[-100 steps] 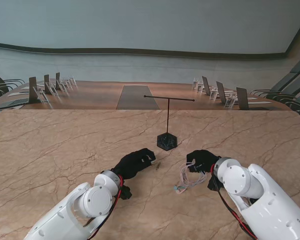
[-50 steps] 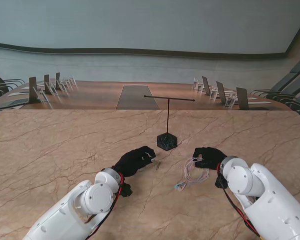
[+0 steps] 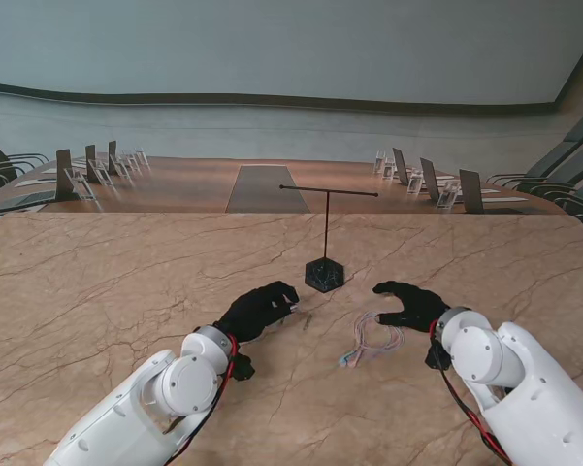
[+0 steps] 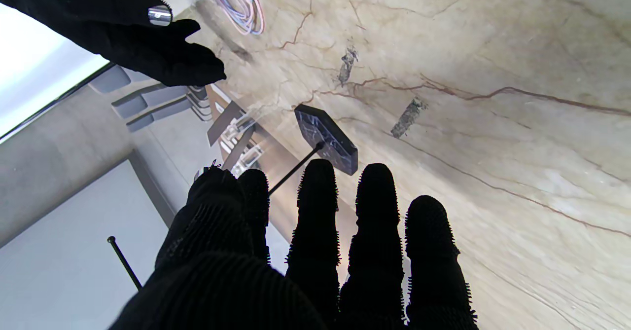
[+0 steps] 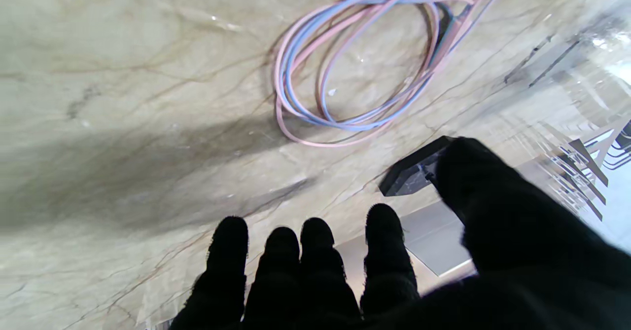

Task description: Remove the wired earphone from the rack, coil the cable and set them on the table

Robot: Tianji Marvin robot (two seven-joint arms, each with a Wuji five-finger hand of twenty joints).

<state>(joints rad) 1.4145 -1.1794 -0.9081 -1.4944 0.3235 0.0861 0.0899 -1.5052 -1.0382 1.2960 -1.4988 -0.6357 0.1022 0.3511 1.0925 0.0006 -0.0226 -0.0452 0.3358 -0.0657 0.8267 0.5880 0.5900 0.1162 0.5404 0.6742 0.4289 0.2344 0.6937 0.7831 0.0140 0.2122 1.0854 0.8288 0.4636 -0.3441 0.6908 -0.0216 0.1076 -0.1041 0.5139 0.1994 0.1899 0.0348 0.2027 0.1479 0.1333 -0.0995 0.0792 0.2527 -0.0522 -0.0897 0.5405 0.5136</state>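
**A:** How far along is this looking to you?

**B:** Nearly finished, I'd say. The rack [image 3: 327, 233] is standing bare, with nothing hanging on its crossbar, and the wired earphone [image 3: 372, 337] is lying on the tabletop [image 3: 97, 282] in loose pink and blue loops, nearer to me than the rack's base and a little to its right.

**A:** So the cable is counting as coiled?

**B:** In the right wrist view the loops [image 5: 355, 63] are overlapping in a rough oval, lying flat on the marble. It is a loose coil, not a tight one, and one end is trailing out of it toward me. I am not making out the earbuds themselves.

**A:** And is either hand gripping it?

**B:** No. The right hand [image 3: 408, 303] is hovering just beside the coil with its fingers spread and nothing in them. The left hand [image 3: 258, 310] is hovering to the left of the base, fingers extended side by side, also empty. A small dark speck is sitting on the tabletop near it; I cannot tell what it is.

**A:** What is remaining, then?

**B:** Judging from this, only clearing both hands away, unless the trailing end is wanting a tuck.
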